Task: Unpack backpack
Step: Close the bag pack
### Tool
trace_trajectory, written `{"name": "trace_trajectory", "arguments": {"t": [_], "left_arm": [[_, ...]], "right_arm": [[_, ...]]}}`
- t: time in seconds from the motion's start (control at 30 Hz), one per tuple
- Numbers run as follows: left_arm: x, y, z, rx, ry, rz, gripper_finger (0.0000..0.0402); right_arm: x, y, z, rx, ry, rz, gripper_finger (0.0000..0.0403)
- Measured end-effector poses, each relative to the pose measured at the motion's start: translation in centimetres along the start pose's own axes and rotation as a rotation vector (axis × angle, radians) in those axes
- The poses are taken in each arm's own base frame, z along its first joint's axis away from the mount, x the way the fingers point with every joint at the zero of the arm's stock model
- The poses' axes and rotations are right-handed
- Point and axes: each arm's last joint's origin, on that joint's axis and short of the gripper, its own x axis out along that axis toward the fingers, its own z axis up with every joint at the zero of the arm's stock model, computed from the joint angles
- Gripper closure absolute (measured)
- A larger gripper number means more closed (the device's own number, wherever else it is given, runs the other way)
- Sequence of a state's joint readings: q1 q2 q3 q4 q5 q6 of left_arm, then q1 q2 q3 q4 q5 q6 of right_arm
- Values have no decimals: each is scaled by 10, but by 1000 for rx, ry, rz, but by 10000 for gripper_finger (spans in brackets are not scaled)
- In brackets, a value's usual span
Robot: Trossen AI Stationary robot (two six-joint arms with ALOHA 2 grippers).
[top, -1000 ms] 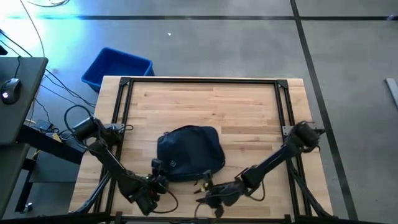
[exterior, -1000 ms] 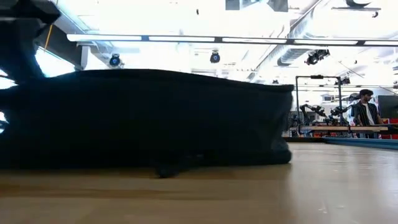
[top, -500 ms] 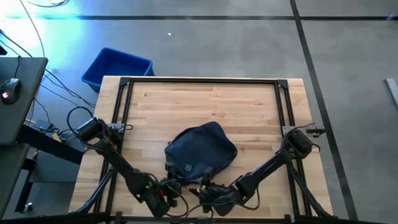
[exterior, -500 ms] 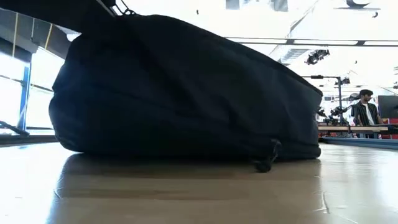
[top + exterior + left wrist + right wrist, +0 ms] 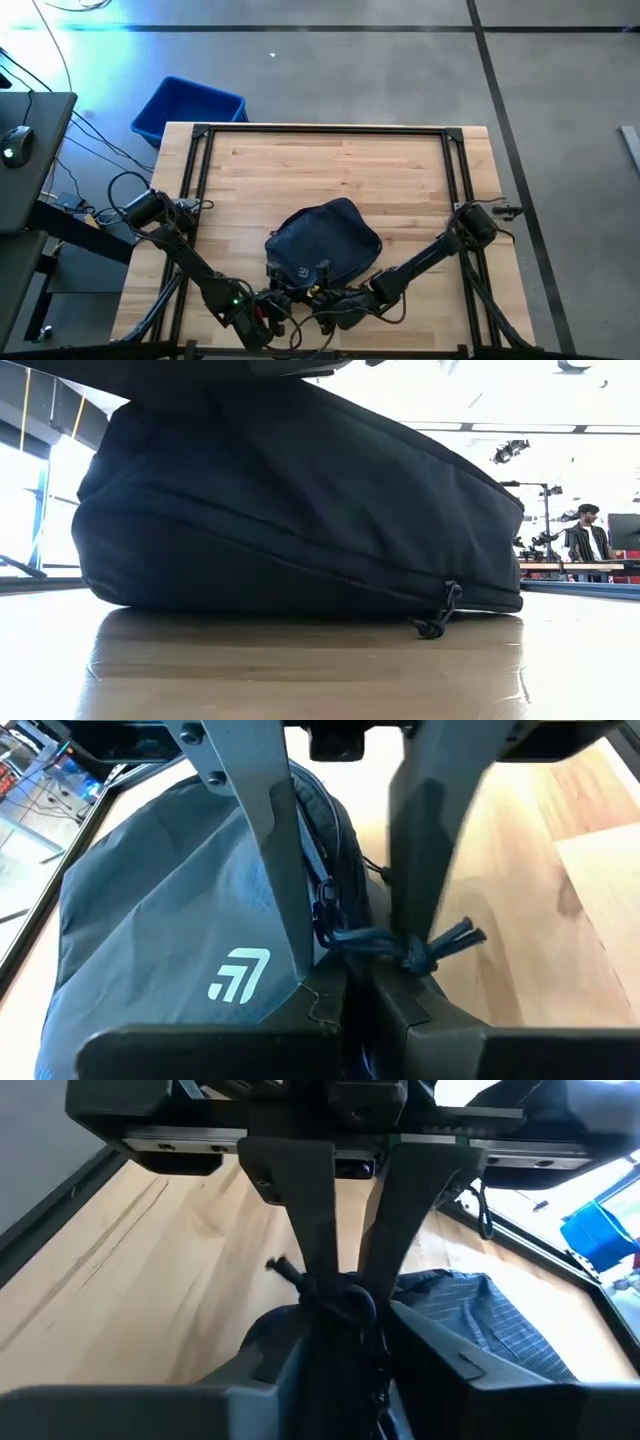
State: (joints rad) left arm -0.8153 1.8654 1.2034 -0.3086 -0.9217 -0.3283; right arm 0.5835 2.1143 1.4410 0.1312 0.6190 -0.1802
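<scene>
High cam straight down over the pale wooden slat table (image 5: 330, 165). Low cam level, close against the rounded dark navy fabric backpack (image 5: 290, 500). Both wrist cams look down on it too.

The backpack (image 5: 300, 500) fills the low view, its top cut off, part of an arm showing above it.

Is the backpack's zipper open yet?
No. The backpack lies tilted on the table, and no opening shows; the left gripper only pinches a zip cord at its near edge.
</scene>
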Motion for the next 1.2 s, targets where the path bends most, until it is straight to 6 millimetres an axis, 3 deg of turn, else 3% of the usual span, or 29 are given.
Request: {"name": "trace_trajectory", "arguments": {"t": [0.17, 0.4, 0.63, 0.87, 1.03, 1.2], "left_arm": [[6, -10, -10, 37, 26, 2, 401], [12, -24, -35, 100, 138, -10, 401], [-13, -30, -47, 156, 197, 10, 401], [-46, -24, -62, 126, 235, 142, 401], [-54, -10, -67, 111, 275, 229, 389], [-69, 7, -47, 20, 353, 234, 322]], "right_arm": [[-1, 4, 0, -8, -4, 53, 387], [-12, 19, -5, 64, 41, 53, 401], [-24, 23, -22, 112, 227, -22, 403], [-71, 26, -33, 143, 433, -88, 403], [-91, 50, -27, 191, 366, -30, 403], [-87, 59, -12, 208, 235, 42, 403]]}}
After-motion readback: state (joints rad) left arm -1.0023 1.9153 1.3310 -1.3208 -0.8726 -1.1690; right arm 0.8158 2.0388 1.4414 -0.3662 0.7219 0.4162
